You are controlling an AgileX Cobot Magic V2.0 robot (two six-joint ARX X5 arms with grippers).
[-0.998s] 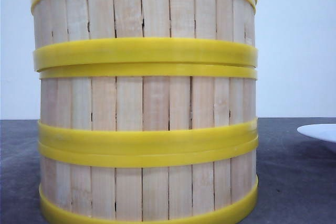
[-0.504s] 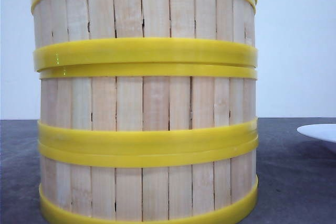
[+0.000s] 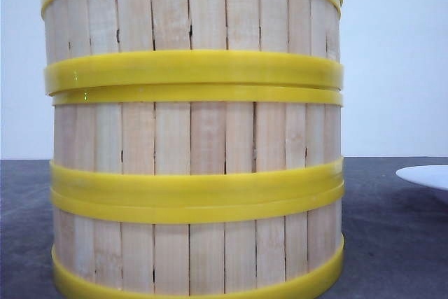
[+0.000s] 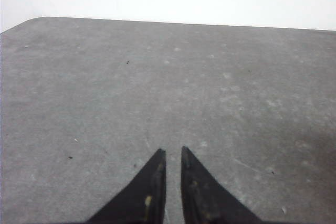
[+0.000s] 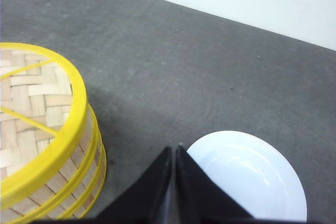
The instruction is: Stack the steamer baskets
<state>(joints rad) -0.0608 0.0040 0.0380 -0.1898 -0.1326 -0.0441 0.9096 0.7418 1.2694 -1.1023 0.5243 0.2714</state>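
Nothing has shifted across the last second: the steamer baskets [image 3: 192,138] stand exactly as before, stacked three high on the grey table [image 3: 392,236] and filling most of the front view. Each tier has a wall of pale vertical wooden slats with thin dark gaps between them, bound by thick, glossy yellow plastic rims that meet in doubled bands where one basket sits on the next. The stack stands upright with its tiers aligned. At the right edge of the front view, the rim of a white plate [image 3: 425,175] shows, apart from the stack.

From the right wrist view the stack's top is covered by a flat lid [image 5: 31,114] of woven pale strips in a herringbone pattern, crossed by thin yellow ribs inside a round yellow rim. The plate is smooth, shallow and glossy, lying on the matte, speckled table surface near the stack but not touching it.

The right gripper [image 5: 174,153] hangs above the table between stack and plate, its dark pointed fingers pressed together and holding nothing. The left gripper [image 4: 172,156] is over bare table, its black tapered fingers nearly together with a narrow slit between them, empty
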